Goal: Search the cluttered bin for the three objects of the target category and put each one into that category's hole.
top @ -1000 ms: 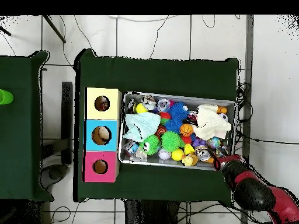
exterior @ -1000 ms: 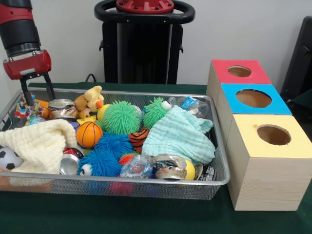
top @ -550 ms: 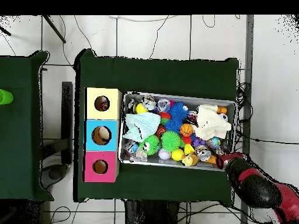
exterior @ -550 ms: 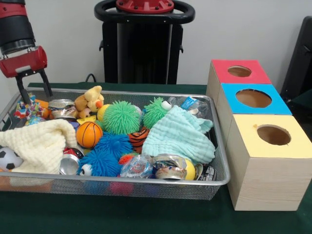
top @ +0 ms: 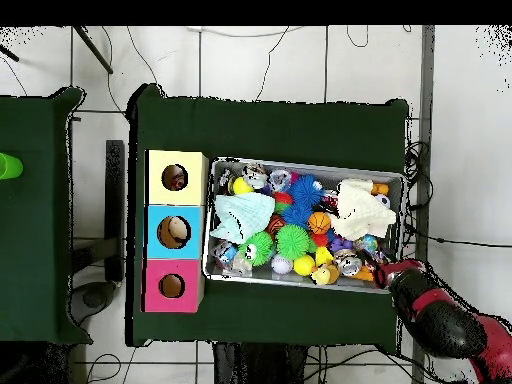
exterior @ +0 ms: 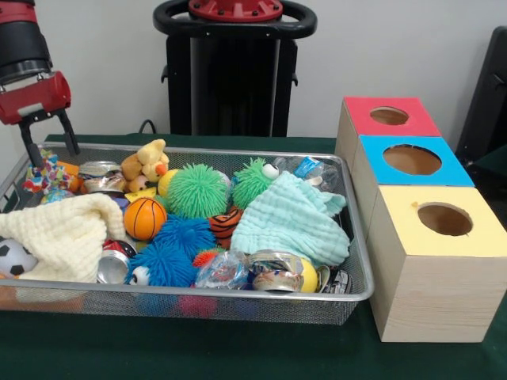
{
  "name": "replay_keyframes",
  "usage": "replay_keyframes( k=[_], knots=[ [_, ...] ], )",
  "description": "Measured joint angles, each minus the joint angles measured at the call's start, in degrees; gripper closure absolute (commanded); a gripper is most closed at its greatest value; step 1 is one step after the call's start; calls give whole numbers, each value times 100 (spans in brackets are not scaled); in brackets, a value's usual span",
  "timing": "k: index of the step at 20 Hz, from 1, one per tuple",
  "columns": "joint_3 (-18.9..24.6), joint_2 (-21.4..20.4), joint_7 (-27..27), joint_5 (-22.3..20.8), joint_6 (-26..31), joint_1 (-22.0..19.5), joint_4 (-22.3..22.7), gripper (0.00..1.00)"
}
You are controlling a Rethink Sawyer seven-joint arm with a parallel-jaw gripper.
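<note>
Two fingers of the gripper (exterior: 47, 142) stood apart and empty, above the far corner of the wire bin (exterior: 198, 297), touching nothing. Directly below lay a multicoloured toy (exterior: 43, 176); beside it a can, then the plush duck (exterior: 144, 162), further off the basketball (exterior: 144, 218). The target category could not be determined. Judgement: descend vertically, clear of the rim, onto one exposed item. Farthest stood the three holed boxes (exterior: 432, 214).
</note>
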Motion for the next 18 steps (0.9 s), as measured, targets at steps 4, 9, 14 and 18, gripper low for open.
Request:
replay_keyframes(
  k=[4,9,14,18],
  knots=[
    [53,85,0,-116,0,-73,-1,0],
    [60,98,0,-350,1,-93,0,0],
    [61,98,0,-532,1,-93,-1,0],
    [60,71,0,-631,1,-81,0,0]
  ],
)
